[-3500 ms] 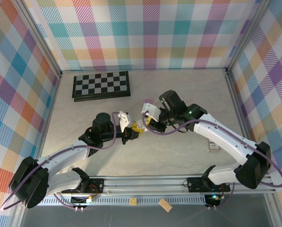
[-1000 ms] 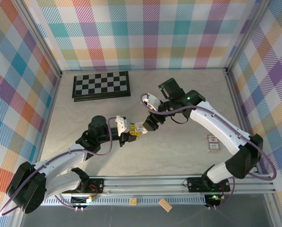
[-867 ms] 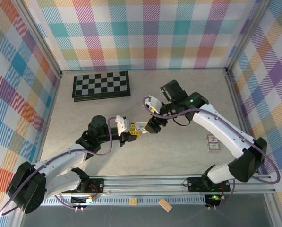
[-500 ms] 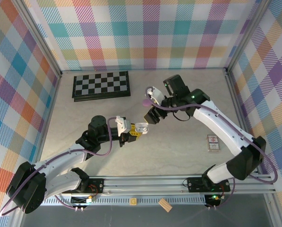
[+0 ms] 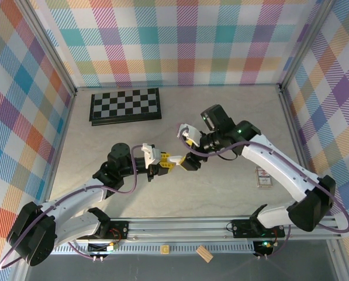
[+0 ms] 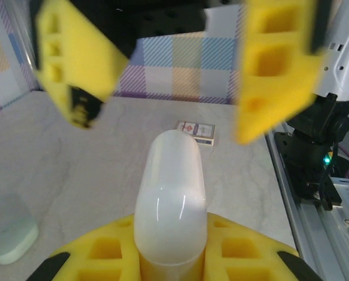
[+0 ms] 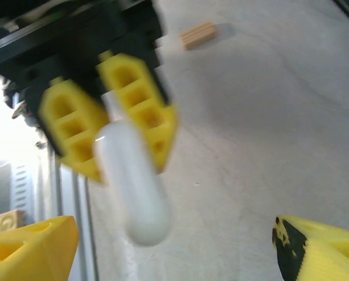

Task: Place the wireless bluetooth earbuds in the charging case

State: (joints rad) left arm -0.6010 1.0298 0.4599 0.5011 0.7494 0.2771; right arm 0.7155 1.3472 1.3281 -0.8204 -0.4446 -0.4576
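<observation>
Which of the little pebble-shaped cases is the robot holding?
The white case, pinched at one end in the left arm's jaws. The mint green case lies on the table.

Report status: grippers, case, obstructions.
Left gripper shut on white case, off the table. Right gripper open, facing its free end. Mint case, card box lie apart.

The chessboard [image 5: 125, 106] is black-and-white checked, the surface [image 5: 221, 199] veined beige, the walls [image 5: 180, 41] pastel plaid, the left pincer [image 5: 166, 161] and right pincer [image 7: 174, 249] yellow-fingered, the charging case [image 6: 169, 199] white, a second case [image 6: 10, 237] mint green, the card box [image 5: 264, 177] red-and-white.
</observation>
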